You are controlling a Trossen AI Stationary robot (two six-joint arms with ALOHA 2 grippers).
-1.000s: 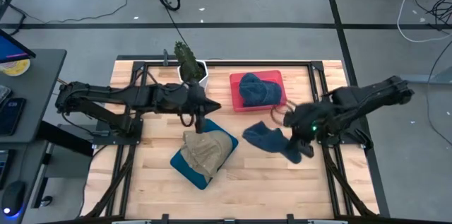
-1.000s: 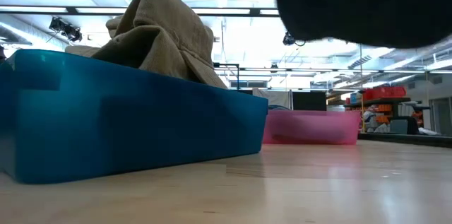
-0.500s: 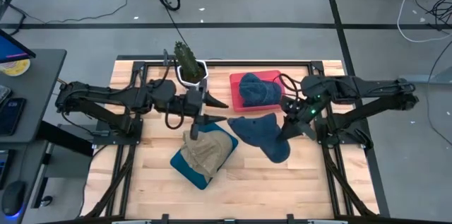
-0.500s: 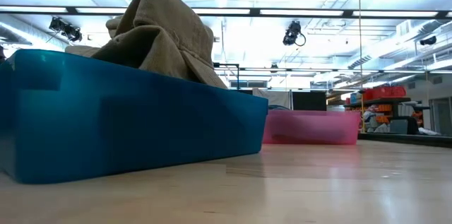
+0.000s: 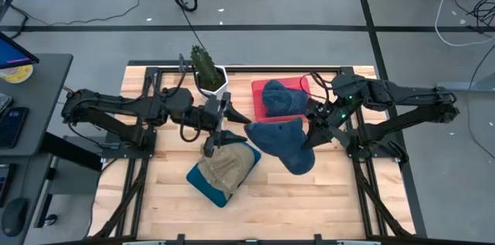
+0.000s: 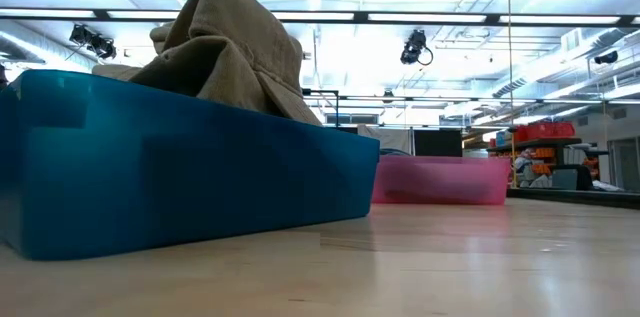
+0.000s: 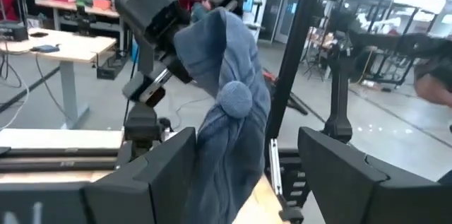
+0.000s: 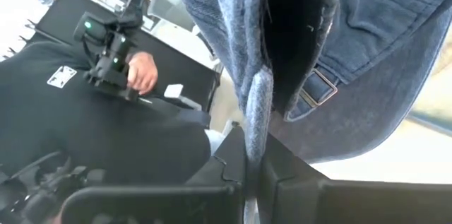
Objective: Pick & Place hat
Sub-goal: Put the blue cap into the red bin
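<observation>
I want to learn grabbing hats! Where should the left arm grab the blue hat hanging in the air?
Pinch the hanging fold of the hat just below its button, coming in level from the side of the left gripper. The right gripper holds the back edge, and the cloth droops in a narrow fold facing the open left jaws.

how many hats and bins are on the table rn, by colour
blue hats: 2, one held up by the right gripper as the lifted blue hat, one blue hat in the red bin
tan hats: 1, the tan hat
blue bins: 1, the blue bin
red bins: 1, the red bin
total: 5
</observation>
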